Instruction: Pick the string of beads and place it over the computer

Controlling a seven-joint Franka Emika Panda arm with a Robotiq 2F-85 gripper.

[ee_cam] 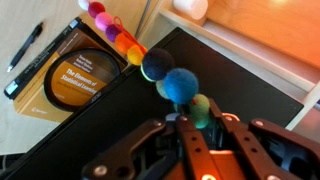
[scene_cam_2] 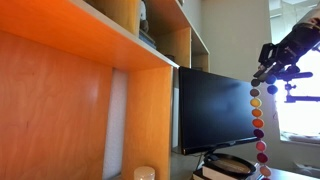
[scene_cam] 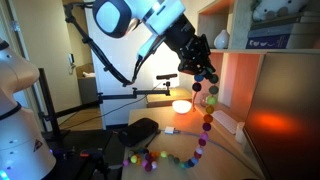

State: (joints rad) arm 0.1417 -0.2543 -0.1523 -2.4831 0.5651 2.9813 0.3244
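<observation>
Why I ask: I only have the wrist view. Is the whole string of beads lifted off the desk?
Observer: No. In an exterior view the string of beads hangs from the shut gripper, and its tail lies curved on the desk.
Operator: Is it over the monitor yet?
Observer: Not yet; in an exterior view it hangs beside the monitor, nothing draped on top.
Operator: How high is the gripper?
Observer: It looks about level with the monitor's top edge.
</observation>
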